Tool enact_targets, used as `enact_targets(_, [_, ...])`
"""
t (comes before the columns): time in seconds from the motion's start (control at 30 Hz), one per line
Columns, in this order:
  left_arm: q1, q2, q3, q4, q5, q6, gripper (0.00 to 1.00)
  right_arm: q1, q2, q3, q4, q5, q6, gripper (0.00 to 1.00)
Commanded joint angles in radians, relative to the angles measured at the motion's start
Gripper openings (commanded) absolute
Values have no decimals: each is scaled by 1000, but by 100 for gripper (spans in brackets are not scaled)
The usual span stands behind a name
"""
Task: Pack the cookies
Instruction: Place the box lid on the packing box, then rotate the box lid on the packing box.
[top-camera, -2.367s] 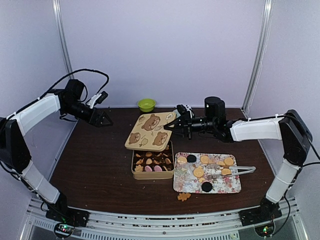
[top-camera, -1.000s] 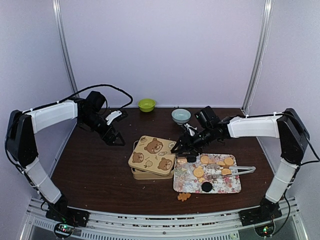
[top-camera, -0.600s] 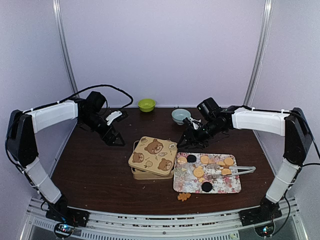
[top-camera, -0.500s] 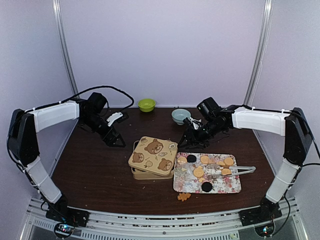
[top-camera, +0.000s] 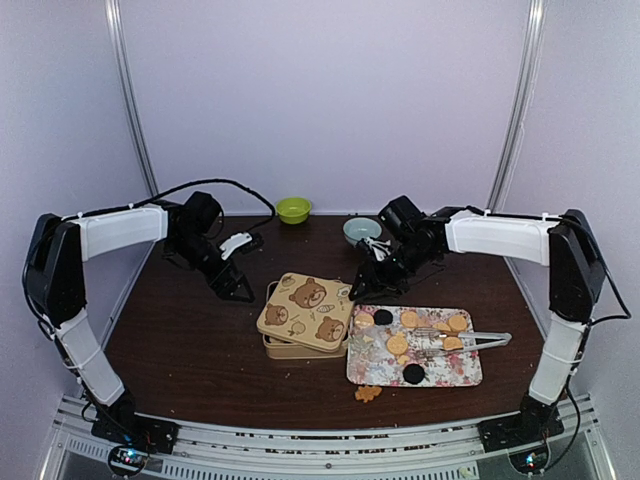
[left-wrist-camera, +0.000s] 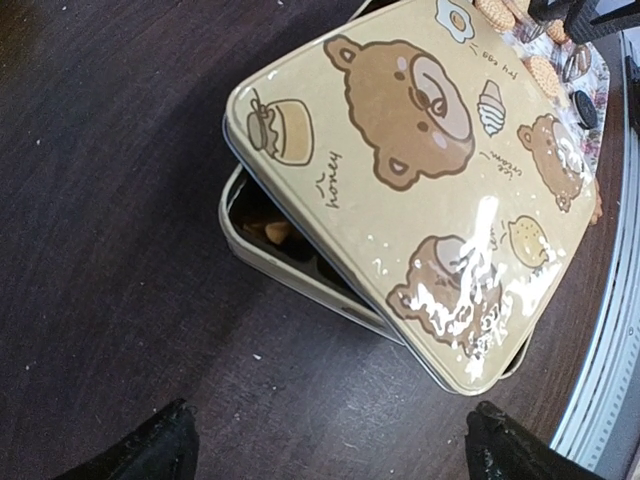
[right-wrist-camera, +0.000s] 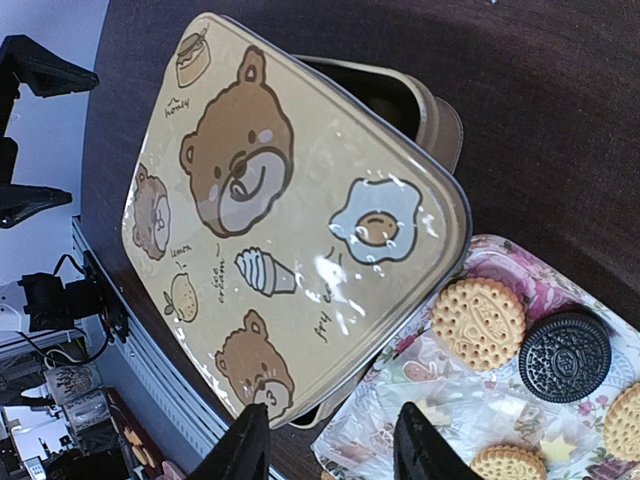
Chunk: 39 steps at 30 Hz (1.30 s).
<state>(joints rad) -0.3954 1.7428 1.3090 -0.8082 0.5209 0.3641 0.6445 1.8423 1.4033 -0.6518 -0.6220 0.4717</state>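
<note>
left end effector (left-wrist-camera: 331, 441) wide | right end effector (right-wrist-camera: 333, 441) parted, empty | lid (left-wrist-camera: 420, 170) askew on tin (left-wrist-camera: 285, 268) | cookies (right-wrist-camera: 478, 322) on tray (right-wrist-camera: 432, 396)

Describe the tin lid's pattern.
Tan lid with brown cartoon bears; clearest in the right wrist view.

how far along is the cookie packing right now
Done: some cookies sit in the tin, and the bear lid lies on it, but skewed, with corners open. In hand: nothing; the left gripper and right gripper hover open beside the tin. Left: tan and dark cookies on the floral tray by the tongs, one stray cookie on the table, and seating the lid.
</note>
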Motion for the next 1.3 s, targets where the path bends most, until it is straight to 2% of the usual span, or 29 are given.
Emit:
enact_targets(0.0, [-12,21,-17,34,23,37,94,9,27,65,-46,57,-19,42])
enact_targets(0.17, [-21,27,-38,56,36,47,88,9,49,102,-103,123,-42,39])
enact_targets(0.37, [-38,31,-48,62,28,51,85,10,61,130,-121,130,-50,37])
enact_targets(0.6, [-39,31,-56,70,27,53,85,20,84,139,-112,119,-48,45])
enact_targets(0.73, [-39,32,-69,79,35,56,83,39,123,178,-100,117,-33,46])
enact_targets(0.97, [-54,43,-76,83,45,44,78,49,170,220,-97,144,-26,36])
enact_targets(1.27, [-71,34,-100,83,50,62,76,49,212,295,-150,180,-53,32])
